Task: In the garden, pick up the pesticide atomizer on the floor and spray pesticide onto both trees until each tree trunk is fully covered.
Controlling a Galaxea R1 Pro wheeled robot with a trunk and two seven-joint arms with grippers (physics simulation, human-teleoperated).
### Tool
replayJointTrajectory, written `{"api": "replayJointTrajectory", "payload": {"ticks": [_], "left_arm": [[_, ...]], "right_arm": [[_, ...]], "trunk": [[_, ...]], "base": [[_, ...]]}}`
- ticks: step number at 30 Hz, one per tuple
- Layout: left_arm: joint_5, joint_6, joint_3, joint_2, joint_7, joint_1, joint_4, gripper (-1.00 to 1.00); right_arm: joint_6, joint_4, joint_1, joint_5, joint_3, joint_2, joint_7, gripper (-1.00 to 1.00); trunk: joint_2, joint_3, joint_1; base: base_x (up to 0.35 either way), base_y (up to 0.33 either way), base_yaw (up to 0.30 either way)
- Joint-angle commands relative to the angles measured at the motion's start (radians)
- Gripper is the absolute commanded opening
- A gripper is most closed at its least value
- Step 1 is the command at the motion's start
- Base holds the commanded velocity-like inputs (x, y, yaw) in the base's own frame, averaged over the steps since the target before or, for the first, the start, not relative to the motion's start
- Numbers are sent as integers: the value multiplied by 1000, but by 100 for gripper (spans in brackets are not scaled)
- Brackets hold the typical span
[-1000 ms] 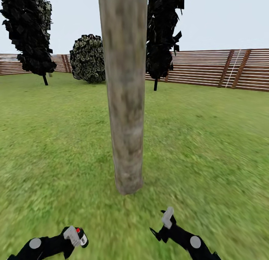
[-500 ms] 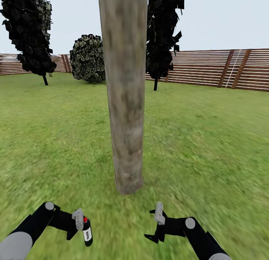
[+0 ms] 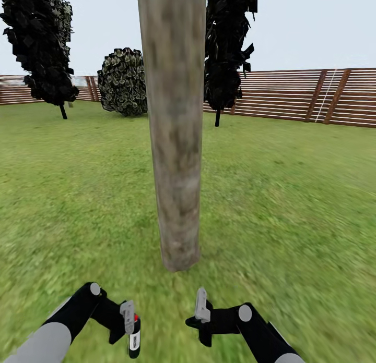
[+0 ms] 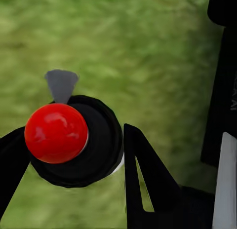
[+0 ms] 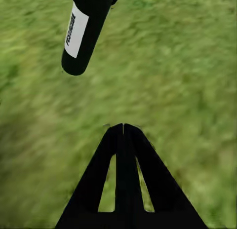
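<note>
Now: left gripper, pinching pesticide atomizer, swinging inward; right gripper, fingers pressed together, converging; tree trunk awaiting spray

The left end effector grips the pesticide atomizer between its dark fingers, red dot facing the camera, blurred grass beyond.

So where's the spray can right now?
The pesticide atomizer is in the left jaws, low in the head view, above grass just short of the near tree trunk.
</note>
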Motion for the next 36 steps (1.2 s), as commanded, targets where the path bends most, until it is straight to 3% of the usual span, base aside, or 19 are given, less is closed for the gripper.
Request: {"api": "replayJointTrajectory", "payload": {"ticks": [1, 6, 8, 12, 17, 22, 24, 36], "left_arm": [[-2, 0, -1, -8, 0, 0, 0, -100], [-24, -1, -1, -41, -1, 1, 1, -100], [-49, -4, -2, -60, -6, 4, 1, -100], [-77, -13, -2, -73, -33, 6, 1, -100], [-82, -34, -8, -91, -42, 6, 2, -100], [-76, -43, -64, -120, -42, 3, 1, -100], [-73, -41, -74, -145, -39, 1, 0, -100], [-70, -36, -72, -176, 15, -2, -1, -100]], "right_arm": [[0, -3, -1, 0, 2, 1, 0, -100], [0, -22, -1, 1, 5, 23, 15, -100], [0, -27, -2, 1, 5, 33, 22, -100], [0, -28, -11, 1, 5, 36, 24, -100], [0, -29, -16, 1, 5, 36, 24, -100], [0, -29, -18, 1, 5, 37, 24, -100], [0, -29, -20, 0, 5, 36, 24, -100], [0, -44, -20, -3, 5, 37, 24, -100]], "trunk": [[0, 0, 0], [0, 0, 0], [0, 0, 0], [0, 0, 0], [0, 0, 0], [0, 0, 0], [0, 0, 0], [0, 0, 0]], "base": [[0, 0, 0], [0, 0, 0], [0, 0, 0], [0, 0, 0], [0, 0, 0], [0, 0, 0], [0, 0, 0], [0, 0, 0]]}}
